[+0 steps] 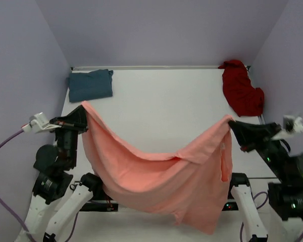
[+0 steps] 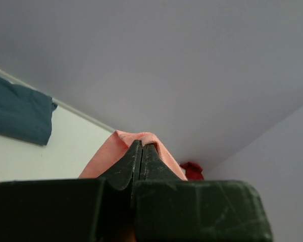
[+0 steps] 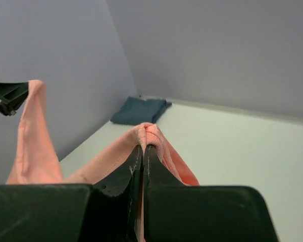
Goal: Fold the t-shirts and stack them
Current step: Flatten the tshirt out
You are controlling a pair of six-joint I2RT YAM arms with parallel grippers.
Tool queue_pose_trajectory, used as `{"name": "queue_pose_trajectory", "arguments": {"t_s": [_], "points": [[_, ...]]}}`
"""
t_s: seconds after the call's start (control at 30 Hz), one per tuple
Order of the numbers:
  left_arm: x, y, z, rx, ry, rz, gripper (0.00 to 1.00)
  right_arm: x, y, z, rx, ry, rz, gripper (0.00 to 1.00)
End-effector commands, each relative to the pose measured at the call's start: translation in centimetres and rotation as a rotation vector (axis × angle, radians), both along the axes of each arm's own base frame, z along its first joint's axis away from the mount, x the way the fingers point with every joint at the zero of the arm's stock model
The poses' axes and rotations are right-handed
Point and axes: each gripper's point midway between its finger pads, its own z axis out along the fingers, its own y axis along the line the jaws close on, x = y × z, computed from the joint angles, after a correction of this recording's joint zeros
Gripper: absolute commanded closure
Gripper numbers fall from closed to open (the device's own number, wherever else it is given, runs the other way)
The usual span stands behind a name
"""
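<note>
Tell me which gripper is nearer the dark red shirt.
Right. The right gripper hangs close beside the dark red shirt; the left gripper is at the opposite side.

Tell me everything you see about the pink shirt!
The pink shirt is plain salmon cloth that looks soft, like cotton. It is unfolded and held up in the air. The left claw is shut on one upper edge and the right claw on the other. Between them the top edge sags in a deep curve, and the wrinkled rest hangs down loosely.

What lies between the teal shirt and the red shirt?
Only bare table, in the top view, between the teal shirt and red shirt.
</note>
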Motion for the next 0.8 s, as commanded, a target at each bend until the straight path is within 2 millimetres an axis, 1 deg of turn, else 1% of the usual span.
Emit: {"name": "queue_pose_trajectory", "arguments": {"t_s": [0.0,0.03,0.07,0.1,0.13,0.17,0.2,0.23,0.3,0.33,0.37,0.4,0.43,0.47,0.5,0.53,0.57,0.6,0.63,0.67,0.7,0.73,0.77], "points": [[6.5,-3.2,-4.5,0.031,0.162,0.013,1.00,12.0,-1.5,-7.2,0.102,0.368,-0.092,1.00],[8.3,-4.1,-7.0,0.054,0.232,0.015,1.00,14.0,-1.6,-10.5,0.125,0.463,-0.098,1.00],[9.2,-4.6,-8.4,0.064,0.268,0.017,1.00,15.4,-1.5,-11.3,0.137,0.476,-0.089,1.00],[10.0,-4.9,-8.8,0.057,0.273,0.022,1.00,17.5,-1.5,-13.7,0.152,0.558,-0.095,1.00],[10.7,-5.2,-10.4,0.054,0.308,0.033,1.00,18.5,-1.3,-15.3,0.183,0.611,-0.084,1.00],[11.9,-5.5,-11.9,0.057,0.346,0.050,1.00,20.5,-1.1,-18.6,0.198,0.689,-0.080,1.00],[12.6,-6.0,-13.4,0.038,0.375,0.047,1.00,21.3,-0.7,-20.1,0.209,0.731,-0.052,1.00],[13.6,-6.6,-15.2,0.055,0.416,0.047,1.00,22.3,-0.5,-21.8,0.244,0.758,-0.042,1.00],[14.7,-7.4,-16.2,0.051,0.429,0.044,1.00,23.8,-0.3,-24.3,0.276,0.816,-0.041,1.00],[15.7,-7.8,-17.7,0.068,0.470,0.060,1.00,25.1,-0.1,-26.2,0.283,0.853,-0.046,1.00],[16.2,-8.0,-18.0,0.075,0.479,0.064,1.00,25.7,0.1,-27.3,0.278,0.876,-0.052,1.00],[16.8,-8.3,-17.7,0.082,0.483,0.067,1.00,26.4,-0.1,-28.2,0.278,0.894,-0.074,1.00],[17.2,-8.5,-18.0,0.096,0.499,0.073,1.00,27.3,-0.5,-30.2,0.273,0.944,-0.104,1.00],[17.8,-8.8,-19.0,0.115,0.529,0.082,1.00,27.8,-0.1,-30.9,0.265,0.957,-0.096,1.00],[18.1,-8.7,-19.2,0.123,0.540,0.099,1.00,28.7,0.0,-30.6,0.265,0.943,-0.094,1.00],[18.6,-8.8,-19.3,0.130,0.547,0.108,1.00,29.5,0.3,-32.3,0.255,0.986,-0.092,1.00],[18.8,-8.7,-19.2,0.130,0.548,0.117,1.00,30.0,0.2,-32.8,0.252,0.994,-0.098,1.00],[19.0,-8.7,-18.8,0.130,0.542,0.127,1.00,30.8,0.6,-32.9,0.246,0.994,-0.092,1.00],[19.1,-8.7,-18.8,0.134,0.543,0.134,1.00,31.4,0.5,-33.4,0.244,1.003,-0.104,1.00],[19.3,-8.7,-18.9,0.140,0.547,0.138,1.00,31.8,0.9,-33.9,0.231,1.008,-0.102,1.00],[19.3,-8.5,-19.0,0.146,0.550,0.149,1.00,32.3,1.2,-35.2,0.219,1.034,-0.108,1.00],[19.4,-8.5,-18.7,0.146,0.545,0.153,1.00,32.8,1.0,-35.6,0.214,1.038,-0.118,1.00],[19.3,-8.4,-18.5,0.148,0.541,0.158,1.00,33.6,0.8,-35.5,0.208,1.026,-0.134,1.00]]}}
